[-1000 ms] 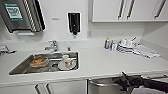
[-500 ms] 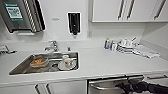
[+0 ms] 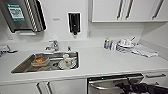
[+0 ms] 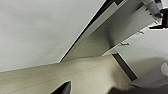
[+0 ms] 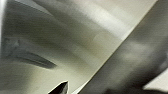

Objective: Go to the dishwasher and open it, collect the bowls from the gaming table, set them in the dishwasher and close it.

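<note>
The dishwasher [image 3: 110,83] sits under the counter at the lower right of the head view. It has a brushed steel front, and the dark top strip of its door shows a small green light. Its bar handle [image 3: 102,87] runs across the front. My right gripper [image 3: 125,86], dark and blurred, is at the right end of that handle, reaching in from the right. The right wrist view shows the steel front [image 5: 82,37] very close. The left wrist view looks along white cabinet fronts [image 4: 37,32]. The bowls and the gaming table are out of view.
A steel sink [image 3: 22,65] with dishes in it is set into the white counter [image 3: 107,61] at the left, in front of a tap [image 3: 53,45]. Bottles and clutter [image 3: 125,45] stand at the back right. White wall cabinets [image 3: 112,10] hang above, and white drawers [image 3: 156,76] flank the dishwasher.
My right arm has dropped lower in the head view, and the dishwasher's dark top strip and handle now show more fully. The sink and counter stay as they were.
</note>
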You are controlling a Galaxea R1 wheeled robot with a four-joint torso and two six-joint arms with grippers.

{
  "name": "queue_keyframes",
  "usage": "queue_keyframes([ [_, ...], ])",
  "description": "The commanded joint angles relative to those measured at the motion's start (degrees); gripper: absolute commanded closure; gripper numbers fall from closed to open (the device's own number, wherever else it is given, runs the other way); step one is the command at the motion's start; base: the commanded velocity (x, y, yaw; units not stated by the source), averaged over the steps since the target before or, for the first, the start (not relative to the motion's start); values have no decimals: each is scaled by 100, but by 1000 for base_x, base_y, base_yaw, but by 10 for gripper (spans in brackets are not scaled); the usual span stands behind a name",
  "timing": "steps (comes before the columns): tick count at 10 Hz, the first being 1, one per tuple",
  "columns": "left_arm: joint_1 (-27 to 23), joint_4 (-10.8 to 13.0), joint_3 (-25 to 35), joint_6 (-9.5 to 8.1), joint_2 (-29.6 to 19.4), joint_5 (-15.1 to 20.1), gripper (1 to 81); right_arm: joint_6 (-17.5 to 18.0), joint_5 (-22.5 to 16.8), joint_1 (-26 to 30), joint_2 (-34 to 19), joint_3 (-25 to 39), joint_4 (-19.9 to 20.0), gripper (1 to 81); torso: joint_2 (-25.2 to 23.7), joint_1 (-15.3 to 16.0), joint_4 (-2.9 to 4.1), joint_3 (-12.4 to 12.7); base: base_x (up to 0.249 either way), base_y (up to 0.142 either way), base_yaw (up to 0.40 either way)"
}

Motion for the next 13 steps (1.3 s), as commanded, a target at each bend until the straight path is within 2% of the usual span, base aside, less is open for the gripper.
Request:
queue_keyframes([
  [1,-516,81,73,31,-227,-21,10,-194,-1718,-52,-166,-78,-288,10,0,0,0,0,-83,0,0],
  [12,-482,90,73,31,-121,-3,10,-194,-1700,-368,378,-358,-288,10,-5,-6,0,2,-84,0,0],
  [13,-447,150,90,31,-104,-21,10,-194,-1692,-412,440,-420,-288,10,-5,-4,0,0,-85,0,0],
])
